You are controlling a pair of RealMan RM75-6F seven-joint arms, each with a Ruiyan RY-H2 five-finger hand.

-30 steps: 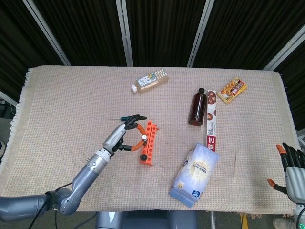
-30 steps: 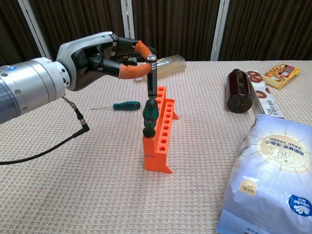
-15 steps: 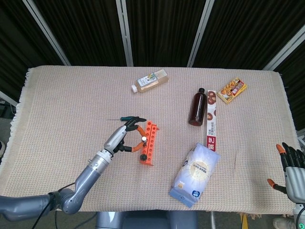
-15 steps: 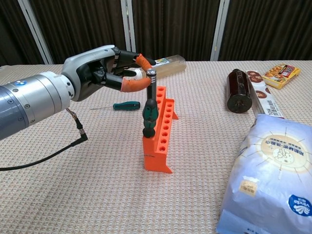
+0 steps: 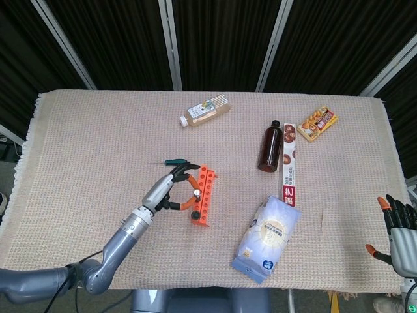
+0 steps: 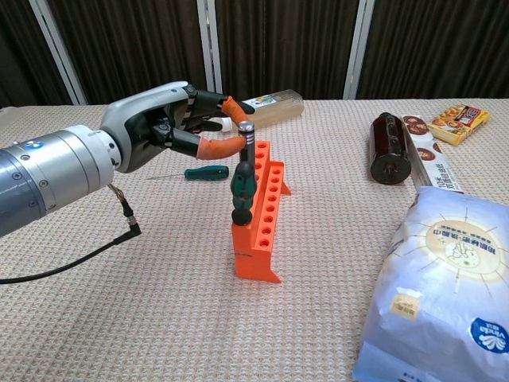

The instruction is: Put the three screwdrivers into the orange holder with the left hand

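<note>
The orange holder (image 6: 262, 219) (image 5: 202, 195) stands on the cloth near the table's middle. A green-and-black screwdriver (image 6: 242, 171) stands upright in it, silver cap on top, with another dark handle (image 6: 241, 213) just in front in the holder. My left hand (image 6: 171, 131) (image 5: 168, 189) hovers to the left of the upright screwdriver, fingers apart; the thumb tip lies close against its shaft and another fingertip sits above the cap without closing on it. A third green screwdriver (image 6: 208, 171) (image 5: 174, 162) lies flat behind the hand. My right hand (image 5: 399, 235) rests open at the table's right edge.
A pale drink bottle (image 5: 205, 109) lies at the back. A brown bottle (image 5: 270, 146), a long narrow box (image 5: 289, 163) and a snack box (image 5: 317, 123) are at the right. A blue-and-white bag (image 5: 267, 238) lies in front, right of the holder.
The upright screwdriver has sunk lower into the holder. My left hand has moved down slightly.
</note>
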